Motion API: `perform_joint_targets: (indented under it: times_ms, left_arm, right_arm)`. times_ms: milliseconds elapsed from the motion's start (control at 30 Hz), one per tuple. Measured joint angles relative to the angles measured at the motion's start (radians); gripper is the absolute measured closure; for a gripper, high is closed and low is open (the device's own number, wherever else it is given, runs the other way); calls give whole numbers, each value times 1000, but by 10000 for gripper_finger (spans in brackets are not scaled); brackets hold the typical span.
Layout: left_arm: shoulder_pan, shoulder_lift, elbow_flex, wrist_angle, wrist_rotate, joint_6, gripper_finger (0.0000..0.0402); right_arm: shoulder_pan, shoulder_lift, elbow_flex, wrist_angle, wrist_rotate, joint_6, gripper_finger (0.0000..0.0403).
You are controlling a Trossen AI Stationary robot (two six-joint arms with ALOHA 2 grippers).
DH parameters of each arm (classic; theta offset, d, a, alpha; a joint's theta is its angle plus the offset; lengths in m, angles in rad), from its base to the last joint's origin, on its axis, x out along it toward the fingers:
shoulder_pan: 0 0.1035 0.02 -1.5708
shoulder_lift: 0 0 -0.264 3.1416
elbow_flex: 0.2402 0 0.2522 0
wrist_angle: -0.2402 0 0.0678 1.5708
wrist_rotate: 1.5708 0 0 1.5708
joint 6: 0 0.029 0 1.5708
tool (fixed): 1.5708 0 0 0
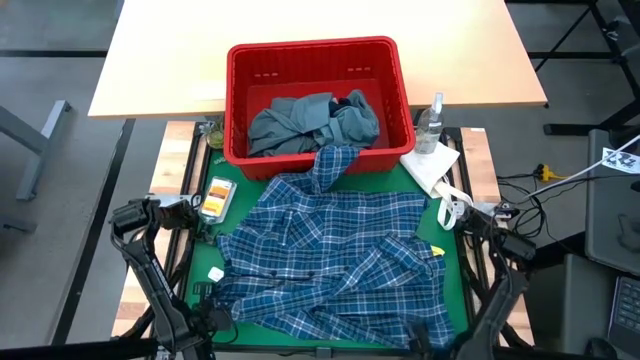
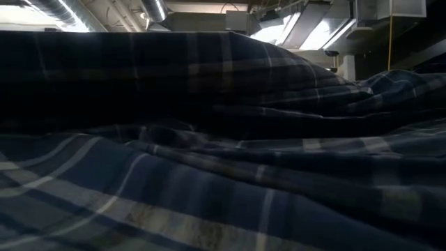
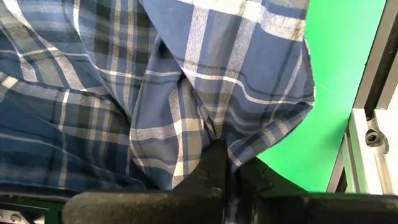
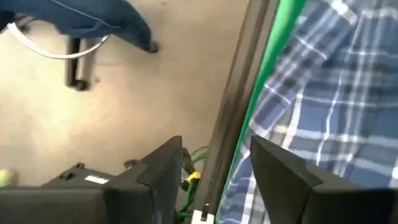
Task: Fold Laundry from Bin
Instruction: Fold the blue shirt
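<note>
The blue-white plaid shirt (image 1: 335, 260) lies crumpled over the green mat (image 1: 455, 270). One sleeve (image 1: 335, 165) reaches up onto the near rim of the red bin (image 1: 240, 100). Grey-blue and dark navy laundry (image 1: 315, 120) lies inside the bin. My left gripper (image 1: 215, 318) is at the shirt's near left part, pointing down and shut on the cloth (image 3: 205, 134). My right gripper (image 4: 214, 149) hangs open over the table's near right edge, beside the shirt (image 4: 323, 106), with nothing between its fingers. A bit of yellow (image 1: 437, 250) peeks out at the shirt's right edge. My left gripper pinches a bunched fold of the plaid shirt (image 3: 208, 127) between its two fingers (image 3: 214, 168), near the shirt's edge beside bare mat (image 3: 336, 93). The fingers come from above, pointing down. Creases run into the pinch; the rest of the shirt lies on the mat.
A white paper towel (image 1: 432, 165) and a clear spray bottle (image 1: 431, 120) stand right of the bin. An orange packet (image 1: 218, 196) and a small white object (image 1: 215, 272) lie left of the shirt. The metal table frame (image 3: 367, 143) borders the mat.
</note>
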Motion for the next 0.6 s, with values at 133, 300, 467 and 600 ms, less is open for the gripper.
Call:
perform_joint_targets:
  times_ms: [133, 300, 467, 600]
  left_arm:
    - [0, 0, 0, 0, -2, 0, 401]
    - [0, 0, 0, 1, -5, -1, 401]
    - [0, 0, 0, 2, -9, -2, 401]
    - [0, 0, 0, 2, -9, -2, 401]
  right_arm:
    - [30, 27, 0, -27, 12, 89, 212]
    - [48, 63, 0, -37, 10, 100, 212]
    - [50, 88, 0, -92, -2, 100, 212]
    - [49, 93, 0, -129, -3, 100, 212]
